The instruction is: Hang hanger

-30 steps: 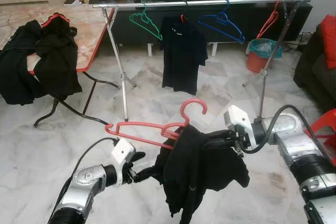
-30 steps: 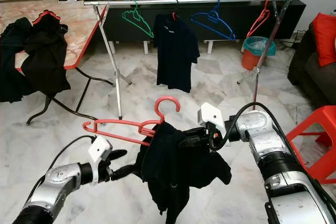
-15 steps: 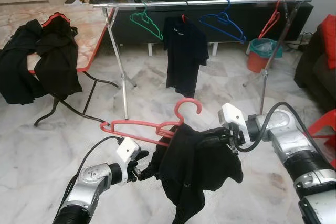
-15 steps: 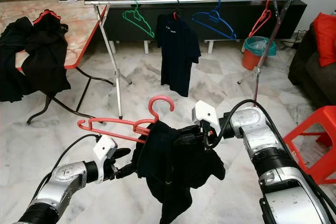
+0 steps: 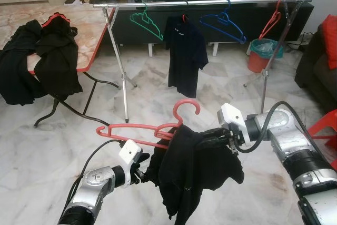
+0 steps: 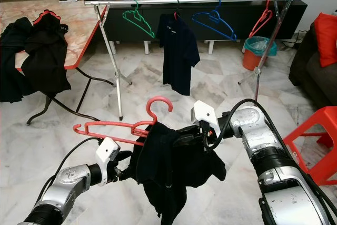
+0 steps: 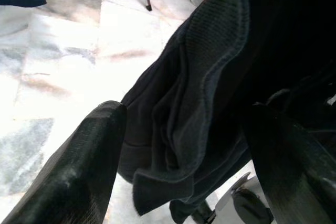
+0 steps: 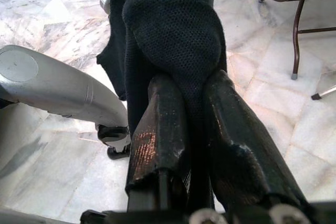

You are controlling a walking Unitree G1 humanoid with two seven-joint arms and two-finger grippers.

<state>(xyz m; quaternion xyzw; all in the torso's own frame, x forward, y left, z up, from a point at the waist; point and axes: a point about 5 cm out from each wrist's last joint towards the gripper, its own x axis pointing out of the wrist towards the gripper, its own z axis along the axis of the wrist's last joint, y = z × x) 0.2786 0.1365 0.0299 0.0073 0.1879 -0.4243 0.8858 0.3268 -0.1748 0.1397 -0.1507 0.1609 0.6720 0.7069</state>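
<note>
Arms reach inward before you: right gripper (image 8: 191, 124) clamps the black knit shirt (image 5: 195, 167) draped on the red plastic hanger (image 5: 152, 126), left gripper (image 7: 184, 145) spread around its hem.

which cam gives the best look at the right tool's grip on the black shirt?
Right wrist view: the right tool has both fingers pinched on a fold of the black shirt, close up. The eye views show the shirt draped on the red hanger, the grip hidden by cloth. The left wrist view shows shirt folds.
</note>
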